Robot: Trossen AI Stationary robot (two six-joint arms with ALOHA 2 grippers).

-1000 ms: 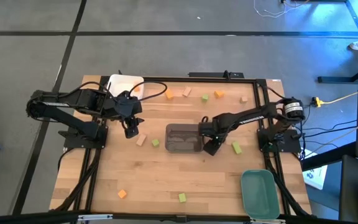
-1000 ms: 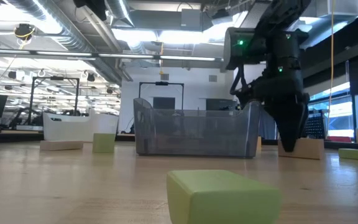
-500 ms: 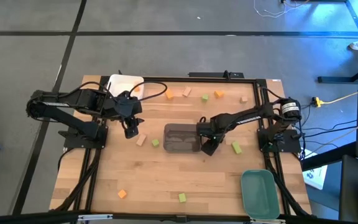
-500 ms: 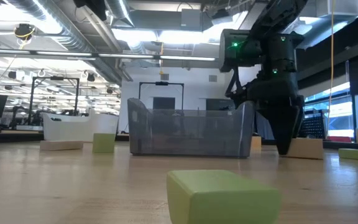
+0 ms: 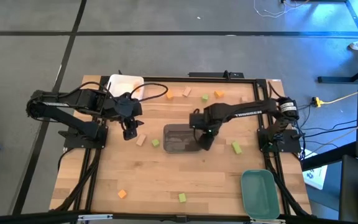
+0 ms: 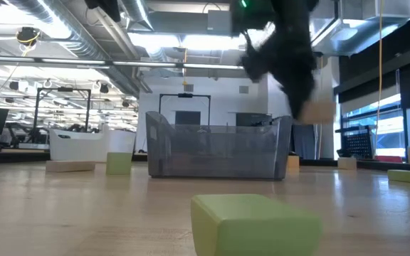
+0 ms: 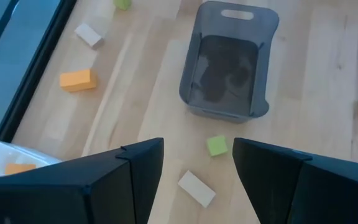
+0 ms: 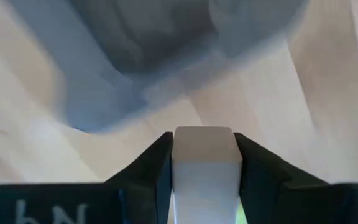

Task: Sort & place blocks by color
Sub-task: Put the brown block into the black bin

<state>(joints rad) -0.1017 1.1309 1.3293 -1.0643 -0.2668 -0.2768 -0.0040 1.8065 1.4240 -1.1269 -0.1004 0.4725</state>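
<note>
My right gripper point(image 5: 206, 142) point(image 8: 204, 138) is shut on a pale tan block point(image 6: 320, 110) in the air, just past the right end of the grey tray point(image 5: 180, 138) point(image 6: 216, 149). My left gripper point(image 5: 129, 131) point(image 7: 197, 149) hovers open above the table. Past its fingers lie a tan bar point(image 7: 196, 188) and a green cube point(image 7: 217, 145), both flat on the wood. Other orange, green and tan blocks lie scattered, such as an orange one point(image 5: 170, 95) and a green one point(image 5: 236, 147). An orange block point(image 7: 18, 168) sits in the white tray point(image 5: 124, 83). My right gripper pinches the tan block point(image 8: 204, 162) between its two fingers, one on each opposite side face. The fingers point(image 6: 297, 78) come from above, slanting down. The block is lifted clear of the table, higher than the grey tray's rim.
A teal tray point(image 5: 258, 193) sits at the near right corner. More blocks lie near the far edge point(image 5: 219, 94) and the near edge point(image 5: 122, 193) point(image 5: 182, 198). A large green block point(image 6: 255, 224) lies close to the low camera. Bare wood stretches between the trays.
My right gripper, which stood low with the tan block at table height, has risen and moved toward the table's left, carrying the block up clear of the wood. Before that, the grey tray slid slightly toward the left. My left arm has kept still.
</note>
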